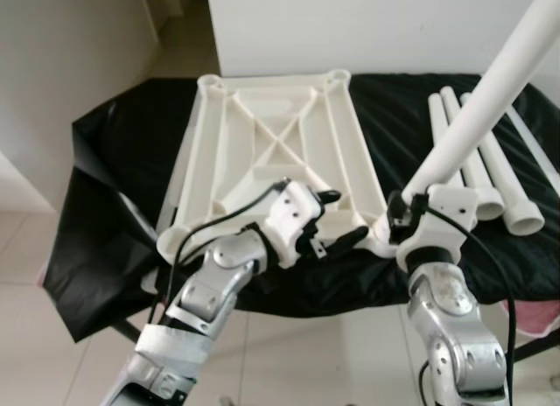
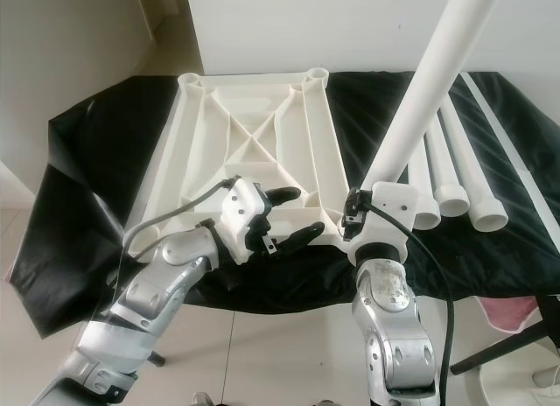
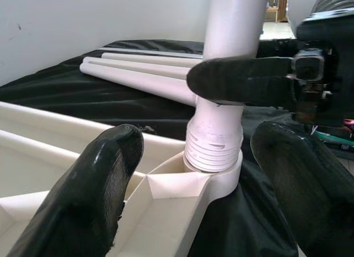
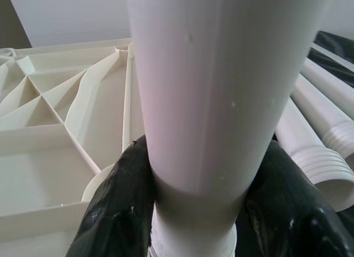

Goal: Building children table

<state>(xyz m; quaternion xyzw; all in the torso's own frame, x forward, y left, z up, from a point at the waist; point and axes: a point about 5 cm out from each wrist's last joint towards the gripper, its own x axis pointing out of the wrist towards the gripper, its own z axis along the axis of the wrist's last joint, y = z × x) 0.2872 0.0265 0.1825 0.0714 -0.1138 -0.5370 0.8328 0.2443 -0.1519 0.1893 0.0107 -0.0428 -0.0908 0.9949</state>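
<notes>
Two black fingers of the right gripper (image 2: 363, 215) are clamped around a white table leg (image 2: 426, 95), low on the tube just above its threaded end. The leg is held upright and slightly tilted, running from the lower centre of the frame to the upper right corner. In the left wrist view its ribbed end (image 3: 213, 146) is seen seated in the corner socket (image 3: 221, 179) of the tabletop, though how far it is screwed in cannot be told.

Just to the left, the left gripper (image 2: 284, 218) is held with its fingers spread apart, grasping nothing, over the near edge of the tabletop beside that socket.

An upside-down white tabletop (image 2: 249, 139) is laid across the centre of the frame, its ribbed underside with crossed braces facing up and round sockets at its corners. It is carried on a surface draped in black cloth (image 2: 79, 187). At the right of the frame, three spare legs (image 2: 455, 174) are laid side by side on the cloth. Pale floor tiles (image 2: 262, 353) are seen below.
</notes>
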